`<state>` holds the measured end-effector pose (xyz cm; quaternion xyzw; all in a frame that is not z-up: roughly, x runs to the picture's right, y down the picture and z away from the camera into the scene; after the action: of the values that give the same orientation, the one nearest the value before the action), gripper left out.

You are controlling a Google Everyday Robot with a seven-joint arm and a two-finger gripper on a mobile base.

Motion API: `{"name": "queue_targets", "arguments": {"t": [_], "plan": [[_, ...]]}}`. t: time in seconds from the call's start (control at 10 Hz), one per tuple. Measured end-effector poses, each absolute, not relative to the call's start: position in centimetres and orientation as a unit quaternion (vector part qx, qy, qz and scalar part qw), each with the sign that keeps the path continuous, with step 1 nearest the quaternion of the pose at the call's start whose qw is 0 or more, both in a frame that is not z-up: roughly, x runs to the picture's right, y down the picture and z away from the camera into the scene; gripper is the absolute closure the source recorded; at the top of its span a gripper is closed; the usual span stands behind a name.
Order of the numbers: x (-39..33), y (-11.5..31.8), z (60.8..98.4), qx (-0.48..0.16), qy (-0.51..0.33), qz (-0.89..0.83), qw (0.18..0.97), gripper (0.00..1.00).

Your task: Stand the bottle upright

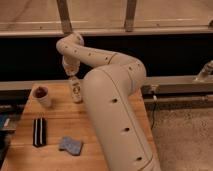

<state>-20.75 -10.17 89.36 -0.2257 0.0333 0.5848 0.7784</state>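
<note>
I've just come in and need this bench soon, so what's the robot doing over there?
The robot's arm reaches over the wooden table, with its gripper right above the cap of a small clear bottle. The bottle looks upright near the table's far edge. I can't tell if the gripper is holding it. A paper cup stands apart on one side, and a black object and a blue-grey cloth lie nearer the front.

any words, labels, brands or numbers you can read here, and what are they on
No text can be read anywhere.
Bottle: whitish label, print too blurred to read.
Cup: no print visible.
Claw, right above the bottle's cap: no legible marking.
</note>
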Motion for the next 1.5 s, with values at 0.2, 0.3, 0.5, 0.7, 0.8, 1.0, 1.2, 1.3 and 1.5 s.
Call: {"name": "queue_targets", "arguments": {"t": [0.2, 0.3, 0.5, 0.7, 0.8, 1.0, 1.2, 1.3, 1.5], "plan": [[-20.9, -10.0, 89.8, -0.227, 0.032, 0.585, 0.778, 0.77], [-20.9, -10.0, 89.9, -0.226, 0.028, 0.586, 0.778, 0.77], [-20.4, -9.5, 89.7, -0.223, 0.029, 0.589, 0.776, 0.76], [-20.1, -9.5, 89.6, -0.221, 0.030, 0.592, 0.775, 0.64], [-20.2, -9.3, 89.6, -0.221, 0.029, 0.591, 0.775, 0.56], [-19.4, -8.4, 88.4, -0.217, 0.027, 0.593, 0.775, 0.52], [-18.8, -7.8, 87.4, -0.213, 0.029, 0.593, 0.776, 0.34], [-19.3, -7.7, 86.9, -0.213, 0.025, 0.591, 0.778, 0.31], [-19.3, -7.7, 86.3, -0.209, 0.023, 0.589, 0.780, 0.31]]}}
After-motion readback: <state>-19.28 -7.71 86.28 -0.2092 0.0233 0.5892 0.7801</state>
